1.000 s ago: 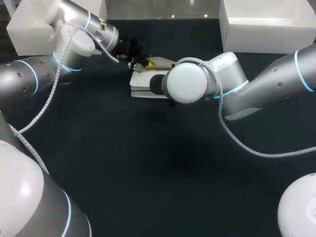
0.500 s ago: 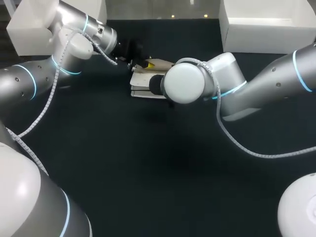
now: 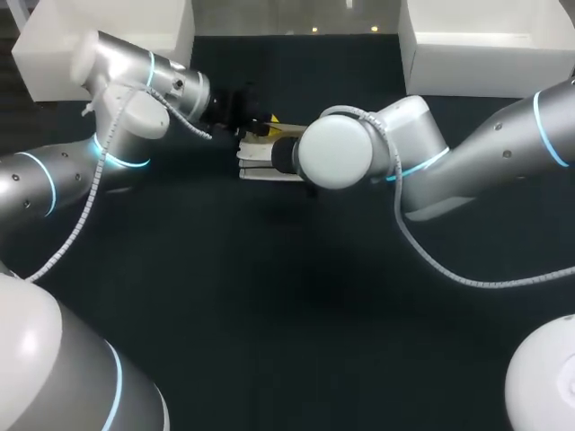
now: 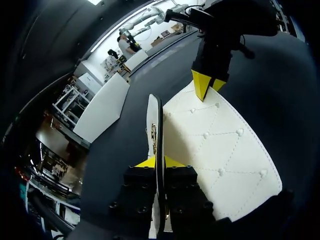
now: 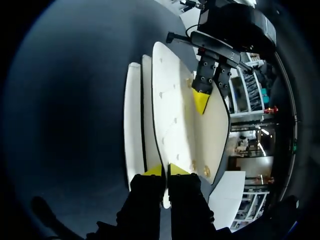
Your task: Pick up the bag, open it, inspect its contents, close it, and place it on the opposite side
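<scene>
The white quilted bag (image 3: 258, 160) lies at the back middle of the table, mostly hidden by my right arm (image 3: 337, 153). My left gripper (image 4: 159, 161) is shut on the thin black-edged rim of the bag's flap (image 4: 225, 150), held on edge. In the head view the left gripper (image 3: 260, 128) sits at the bag's far left corner. My right gripper (image 5: 165, 171) is shut on a white panel of the bag (image 5: 170, 105), opposite the left gripper's yellow tips (image 5: 200, 100). Seen from the left wrist, the right gripper (image 4: 206, 85) stands at the flap's far edge.
A white box (image 3: 54, 54) stands at the back left and another white box (image 3: 485, 45) at the back right. The dark table (image 3: 287, 314) spreads toward the front.
My left arm has shifted a little, still holding the flap on edge. The right gripper has closed a little on the bag's panel; the right arm has stayed put.
</scene>
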{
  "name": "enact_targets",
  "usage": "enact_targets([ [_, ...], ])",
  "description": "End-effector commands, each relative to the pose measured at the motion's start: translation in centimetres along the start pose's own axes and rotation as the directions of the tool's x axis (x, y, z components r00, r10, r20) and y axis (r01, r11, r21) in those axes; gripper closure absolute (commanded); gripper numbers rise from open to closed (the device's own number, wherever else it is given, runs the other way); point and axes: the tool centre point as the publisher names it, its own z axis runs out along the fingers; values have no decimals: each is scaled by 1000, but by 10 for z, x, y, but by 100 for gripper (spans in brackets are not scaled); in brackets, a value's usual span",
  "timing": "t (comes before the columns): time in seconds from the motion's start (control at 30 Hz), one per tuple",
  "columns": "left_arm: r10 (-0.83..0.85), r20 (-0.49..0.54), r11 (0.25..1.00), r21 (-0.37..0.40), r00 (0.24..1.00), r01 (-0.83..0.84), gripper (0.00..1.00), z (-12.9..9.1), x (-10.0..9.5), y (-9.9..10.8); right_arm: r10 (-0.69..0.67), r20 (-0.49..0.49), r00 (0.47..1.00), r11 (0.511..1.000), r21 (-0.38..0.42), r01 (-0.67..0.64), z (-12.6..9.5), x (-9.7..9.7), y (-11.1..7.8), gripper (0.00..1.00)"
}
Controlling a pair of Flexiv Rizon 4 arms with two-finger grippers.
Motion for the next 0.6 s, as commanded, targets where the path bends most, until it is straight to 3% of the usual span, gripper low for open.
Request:
enact_targets([
  [0.03, -30, 10, 1000, 5, 999, 30, 48, -7, -3, -2, 2, 5, 1000, 1000, 1, -2, 4, -1, 2, 100],
  [0.1, -37, 8, 999, 16, 999, 37, 32, -13, -7, -4, 2, 5, 1000, 1000, 1, -2, 4, -1, 2, 100],
  [0.17, -37, 9, 999, 17, 999, 37, 35, -17, -11, -6, 2, 5, 1000, 1000, 1, -2, 4, -1, 2, 100],
  [0.4, -15, 19, 1000, 8, 1000, 15, 66, -21, -21, -9, 2, 5, 1000, 1000, 1, -2, 4, -1, 2, 100],
  [0.5, -8, 32, 1000, 7, 999, 8, 100, -21, -22, -8, 2, 5, 1000, 1000, 1, -2, 4, -1, 2, 100],
  [0.6, 11, 33, 1000, 22, 999, -12, 100, -20, -15, -7, 2, 5, 1000, 1000, 1, -2, 4, -1, 2, 100],
])
